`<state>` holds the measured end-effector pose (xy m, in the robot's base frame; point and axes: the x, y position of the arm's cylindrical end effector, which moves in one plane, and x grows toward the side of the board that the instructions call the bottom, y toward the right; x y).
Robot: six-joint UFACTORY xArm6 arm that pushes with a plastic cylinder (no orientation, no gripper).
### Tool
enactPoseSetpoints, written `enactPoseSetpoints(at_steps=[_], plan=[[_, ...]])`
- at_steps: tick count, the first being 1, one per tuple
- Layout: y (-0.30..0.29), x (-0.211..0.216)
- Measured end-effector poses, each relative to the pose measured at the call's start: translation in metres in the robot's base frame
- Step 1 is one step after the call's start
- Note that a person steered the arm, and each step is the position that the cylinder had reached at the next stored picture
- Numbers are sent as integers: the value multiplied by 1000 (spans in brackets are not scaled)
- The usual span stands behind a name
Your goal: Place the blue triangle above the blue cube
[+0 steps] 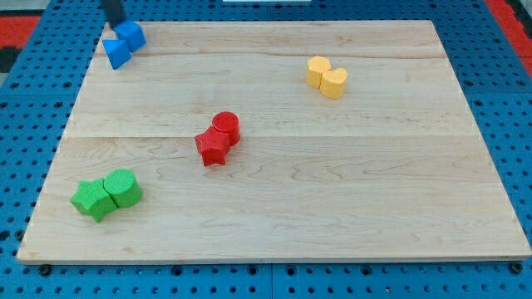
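The blue cube sits near the board's top-left corner. The blue triangle lies just below and to the left of it, touching it. My tip comes down from the view's top edge and ends right at the cube's upper-left side, above the triangle. The rod's upper part is cut off by the frame.
A red cylinder and a red star touch near the board's middle. A green star and a green cylinder-like block sit at the bottom left. Two yellow blocks sit at the top right. The wooden board lies on blue pegboard.
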<state>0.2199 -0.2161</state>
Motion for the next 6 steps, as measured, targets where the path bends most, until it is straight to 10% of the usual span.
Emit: enactPoseSetpoints(at_steps=[3, 4, 6], plan=[[121, 47], [171, 132], [-33, 128]])
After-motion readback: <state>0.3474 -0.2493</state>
